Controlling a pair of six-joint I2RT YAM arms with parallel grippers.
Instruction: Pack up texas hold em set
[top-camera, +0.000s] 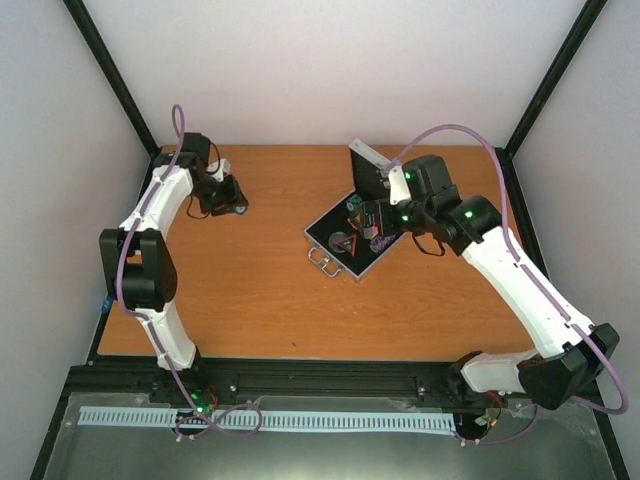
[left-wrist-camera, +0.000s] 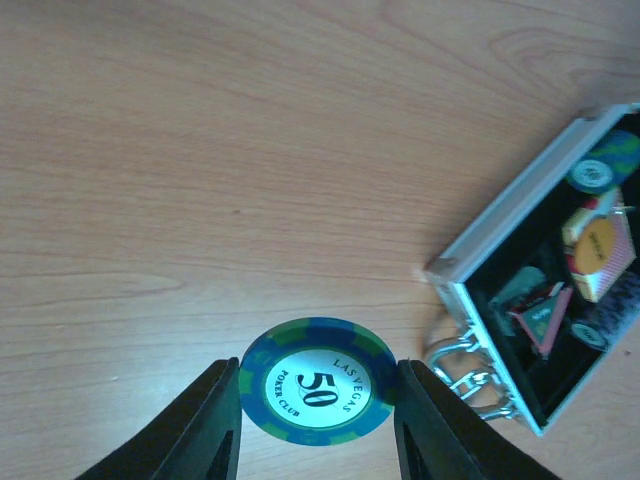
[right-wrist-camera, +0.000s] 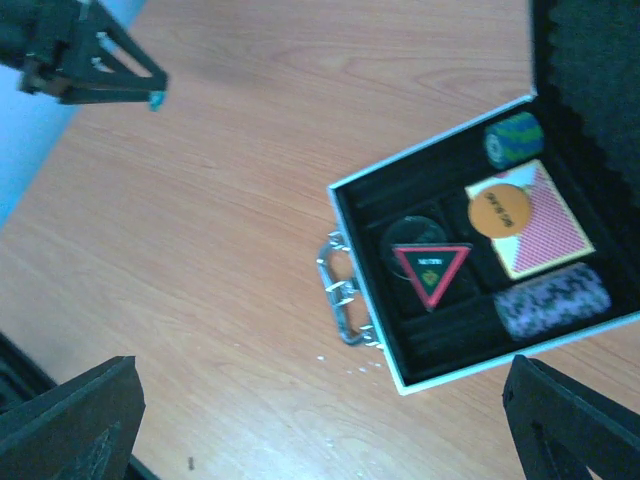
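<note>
We see a table (left-wrist-camera: 200, 150) of smooth, matt wood grain under the case (right-wrist-camera: 430, 140), whose rim is pale silver metal around a dull black lining (right-wrist-camera: 445, 335). On the case's edge the handle (right-wrist-camera: 340, 295) is bright, polished metal. Left of the case, the chip (left-wrist-camera: 316, 380) looks like glossy plastic, and the fingers (left-wrist-camera: 200, 430) beside it matt black plastic.

The top camera looks steeply down from behind the near edge over the whole table (top-camera: 260, 290). The left wrist camera, low over the wood, faces the open case (left-wrist-camera: 520, 235) (the right wrist camera shares it, from higher).
</note>
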